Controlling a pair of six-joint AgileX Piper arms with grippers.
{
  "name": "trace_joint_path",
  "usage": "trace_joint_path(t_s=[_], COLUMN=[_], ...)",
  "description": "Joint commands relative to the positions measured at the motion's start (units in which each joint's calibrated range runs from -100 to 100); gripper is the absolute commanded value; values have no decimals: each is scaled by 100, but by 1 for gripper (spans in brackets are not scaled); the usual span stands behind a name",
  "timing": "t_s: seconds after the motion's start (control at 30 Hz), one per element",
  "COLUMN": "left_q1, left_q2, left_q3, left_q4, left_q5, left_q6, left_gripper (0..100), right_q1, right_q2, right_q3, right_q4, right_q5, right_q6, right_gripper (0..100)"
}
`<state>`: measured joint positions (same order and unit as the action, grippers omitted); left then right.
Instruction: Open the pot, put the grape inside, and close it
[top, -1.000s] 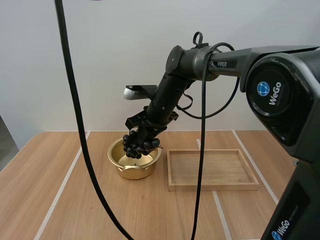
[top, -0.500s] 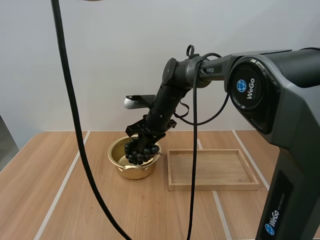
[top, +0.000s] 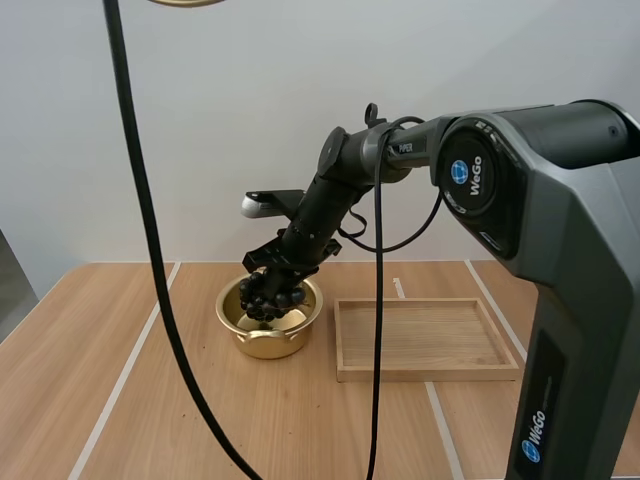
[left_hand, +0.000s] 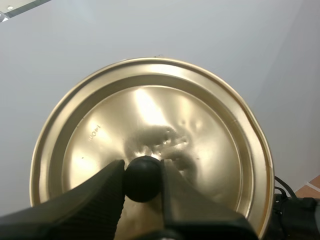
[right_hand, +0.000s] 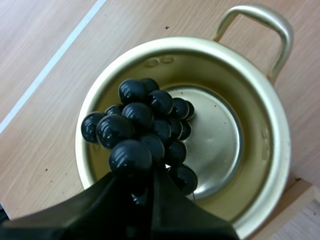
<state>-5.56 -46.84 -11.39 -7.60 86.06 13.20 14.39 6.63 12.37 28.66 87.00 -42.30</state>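
The wooden worktop (top: 200, 420) carries two things, side by side at its far middle. My right arm (top: 340, 190) reaches from the right, forward and down to the left, and ends over the pot. The wooden tray (top: 427, 374) lies flat to the right, a shallow rectangle with a low rim. Just beside its left end stands the golden pot (top: 262, 345), upright and open, its bare round bottom showing in the right wrist view along with one loop handle on its side.

The golden lid (left_hand: 150, 115) is off the pot and held up in the air, well above the worktop; its domed upper side faces the left wrist camera, with a plain white wall behind it.

The bunch of grapes (right_hand: 145, 125), dark and glossy, hangs inside the ring of the pot's rim, its lowest berries down in the mouth; whether they touch the bottom I cannot tell.

My right hand (right_hand: 144, 182) is clenched on the top of the bunch, fingertips pinching it from either side. My left hand (left_hand: 142, 170) grips the lid's small black knob (left_hand: 142, 181) between its two ribbed fingers.
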Motion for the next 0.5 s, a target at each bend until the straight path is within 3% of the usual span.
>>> trace_joint_path(t_s=[0.0,0.47], left_q1=[-14,-14], left_q2=[-18,-18], left_q3=[-46,-46], left_q4=[-122,-122], left_q5=[-65,134], left_q6=[-4,-4], left_gripper=[0,0], right_q1=[40,76], right_q2=[52,508], right_q3=[-130,-132], right_q4=[101,-80], right_q5=[-39,-452], right_q6=[-80,-89], right_gripper=[0,0])
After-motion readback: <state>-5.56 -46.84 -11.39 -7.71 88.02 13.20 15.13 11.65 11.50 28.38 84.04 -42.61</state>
